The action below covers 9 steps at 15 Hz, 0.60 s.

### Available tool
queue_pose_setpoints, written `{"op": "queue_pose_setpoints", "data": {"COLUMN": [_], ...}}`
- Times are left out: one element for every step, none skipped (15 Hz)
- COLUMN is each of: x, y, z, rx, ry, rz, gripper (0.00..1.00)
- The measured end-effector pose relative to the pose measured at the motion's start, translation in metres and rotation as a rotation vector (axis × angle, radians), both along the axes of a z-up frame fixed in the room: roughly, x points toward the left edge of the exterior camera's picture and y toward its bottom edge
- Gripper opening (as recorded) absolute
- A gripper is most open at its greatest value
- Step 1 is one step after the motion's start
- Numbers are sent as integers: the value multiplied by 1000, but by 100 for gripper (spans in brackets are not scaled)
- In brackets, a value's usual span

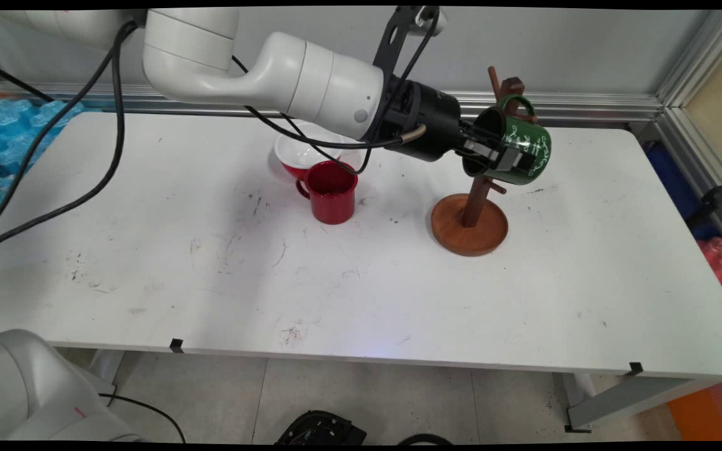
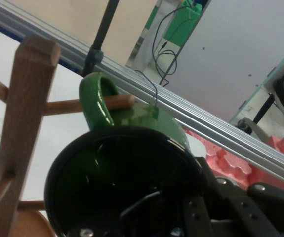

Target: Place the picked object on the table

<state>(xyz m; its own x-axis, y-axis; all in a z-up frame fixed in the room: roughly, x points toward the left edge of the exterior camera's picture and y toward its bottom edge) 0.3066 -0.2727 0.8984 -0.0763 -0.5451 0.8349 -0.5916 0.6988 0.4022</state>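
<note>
The arm hides part of the white bowl [image 1: 301, 150]; the green mug [image 1: 517, 153] covers the mug tree's post [image 1: 477, 200].

I see a dark green mug [image 1: 519, 152] with a white curly pattern on its side and a glossy black inside; its handle [image 2: 98, 102] is the same green. It hangs against a reddish-brown wooden mug stand [image 1: 469, 222] with a round base of that same warm brown. Left of the stand sits a plain red cup [image 1: 332, 191], and just behind that a bowl [image 1: 306, 153], white inside and red outside. My gripper [image 1: 492, 153] is black, the arm [image 1: 286, 72] white. The table [image 1: 361, 294] is white with dark scuffs.
</note>
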Motion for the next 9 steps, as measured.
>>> {"op": "queue_pose_setpoints", "data": {"x": [0,-1,-1,-1,-2,-2,-3,-3,-4], "y": [1,1,2,3,5,6,7,9,10], "z": [0,1,2,2,3,4,4,5,6], "rx": [1,3,5,7,9,12,14,17,20], "ry": [1,3,5,6,7,9,11,13,15], "rz": [-1,-4,-6,-8,-11,-14,-16,-19,-22], "gripper": [0,0,0,0,0,0,0,0,0]}}
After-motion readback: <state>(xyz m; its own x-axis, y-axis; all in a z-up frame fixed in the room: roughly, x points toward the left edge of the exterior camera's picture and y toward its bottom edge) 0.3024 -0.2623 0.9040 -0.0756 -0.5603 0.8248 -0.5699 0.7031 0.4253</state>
